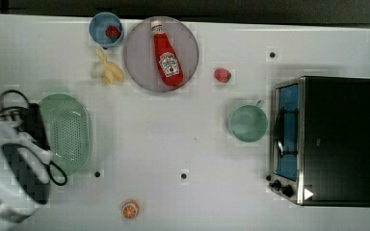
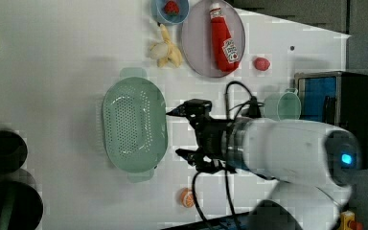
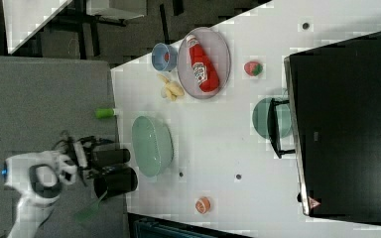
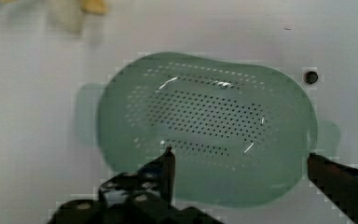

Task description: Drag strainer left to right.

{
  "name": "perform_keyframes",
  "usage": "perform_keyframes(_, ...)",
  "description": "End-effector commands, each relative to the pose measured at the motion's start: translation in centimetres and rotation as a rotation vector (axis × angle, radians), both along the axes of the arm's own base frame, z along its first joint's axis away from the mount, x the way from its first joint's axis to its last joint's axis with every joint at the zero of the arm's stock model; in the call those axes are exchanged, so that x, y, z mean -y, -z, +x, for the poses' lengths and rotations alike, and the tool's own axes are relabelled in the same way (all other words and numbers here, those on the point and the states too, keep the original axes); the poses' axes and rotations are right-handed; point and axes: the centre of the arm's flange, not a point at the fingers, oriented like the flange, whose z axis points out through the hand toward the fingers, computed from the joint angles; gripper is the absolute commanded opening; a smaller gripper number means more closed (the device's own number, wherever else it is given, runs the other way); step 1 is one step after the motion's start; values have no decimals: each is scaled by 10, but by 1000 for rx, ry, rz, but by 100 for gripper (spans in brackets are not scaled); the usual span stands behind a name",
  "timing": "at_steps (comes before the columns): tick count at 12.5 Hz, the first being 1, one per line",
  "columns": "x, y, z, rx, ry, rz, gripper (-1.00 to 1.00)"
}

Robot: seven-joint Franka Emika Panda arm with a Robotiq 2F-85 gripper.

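Hanging over the white table with its fingers spread wide and holding nothing, the black gripper moves quickly high above the side of the big pale green oval plastic strainer with many little holes, which sits near the table edge at the top view's left.

In the top view, the strainer lies far left, the mug right, beside the oven.
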Motion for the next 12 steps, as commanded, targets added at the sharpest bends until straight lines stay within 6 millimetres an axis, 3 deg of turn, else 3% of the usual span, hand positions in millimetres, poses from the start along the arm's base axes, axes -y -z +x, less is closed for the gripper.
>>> perform_keyframes(1, 12, 65, 4, -69, 148, 35, 100)
perform_keyframes(8, 16, 181, 17, -102, 219, 93, 100)
perform_keyframes(10, 19, 206, 15, -103, 222, 65, 100)
perform_keyframes(12, 26, 219, 15, -96, 226, 35, 100)
